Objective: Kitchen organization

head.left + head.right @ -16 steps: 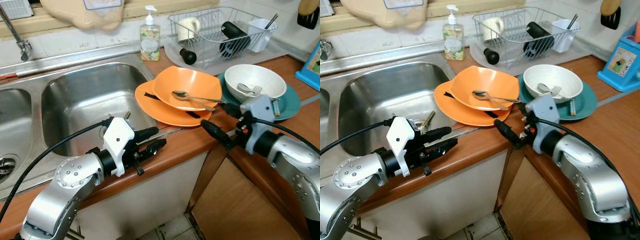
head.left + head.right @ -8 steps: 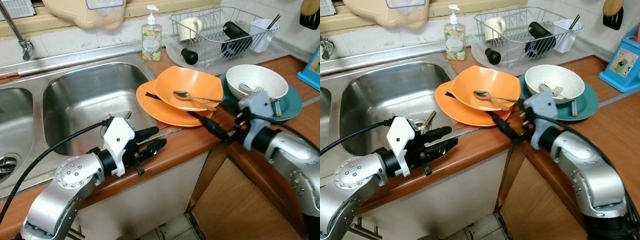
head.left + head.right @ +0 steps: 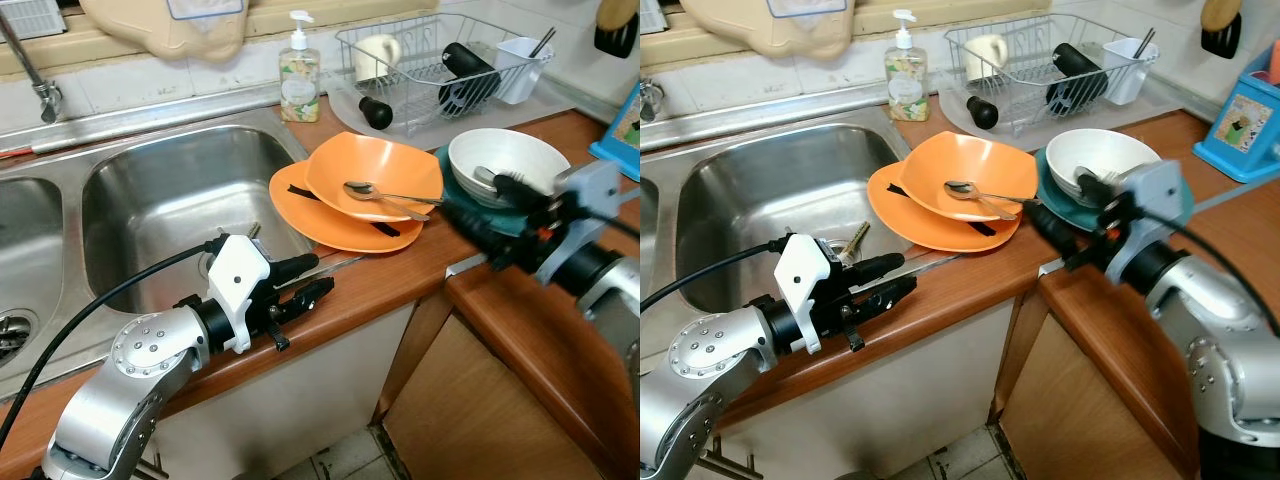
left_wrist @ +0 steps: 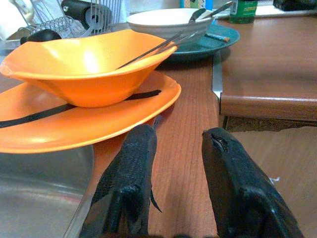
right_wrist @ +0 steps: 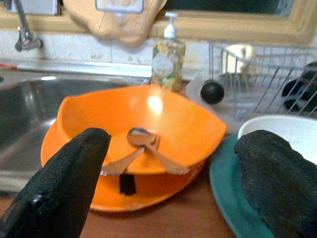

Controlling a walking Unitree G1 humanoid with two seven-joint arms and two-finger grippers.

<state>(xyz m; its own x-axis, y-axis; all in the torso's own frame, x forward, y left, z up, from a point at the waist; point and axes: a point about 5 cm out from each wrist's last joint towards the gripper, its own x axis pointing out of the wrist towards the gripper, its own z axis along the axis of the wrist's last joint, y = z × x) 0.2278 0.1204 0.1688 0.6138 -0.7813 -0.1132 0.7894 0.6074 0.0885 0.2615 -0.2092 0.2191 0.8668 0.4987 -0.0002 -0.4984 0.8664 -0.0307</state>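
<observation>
An orange bowl (image 3: 375, 175) holding a spoon (image 3: 372, 190) sits on an orange plate (image 3: 305, 210) by the sink. To its right, a white bowl (image 3: 505, 155) with a fork rests on a teal plate (image 5: 228, 198). My right gripper (image 3: 472, 196) hovers open at the near left side of the teal plate, one finger by the white bowl's rim, looking toward the orange bowl (image 5: 138, 124). My left gripper (image 3: 322, 275) is open and holds nothing, low over the counter's front edge, pointing at the orange plate (image 4: 74, 124).
The steel sink (image 3: 180, 200) lies to the left. A soap dispenser (image 3: 299, 70) and a wire dish rack (image 3: 440, 65) with a cup and black items stand behind. A thin metal utensil (image 3: 340, 265) lies in the sink basin. Below right is a wooden cabinet door (image 3: 480, 400).
My right gripper has swung to the right and back, from in front of the orange plate to beside the white bowl and teal plate. The left arm has stayed put.
</observation>
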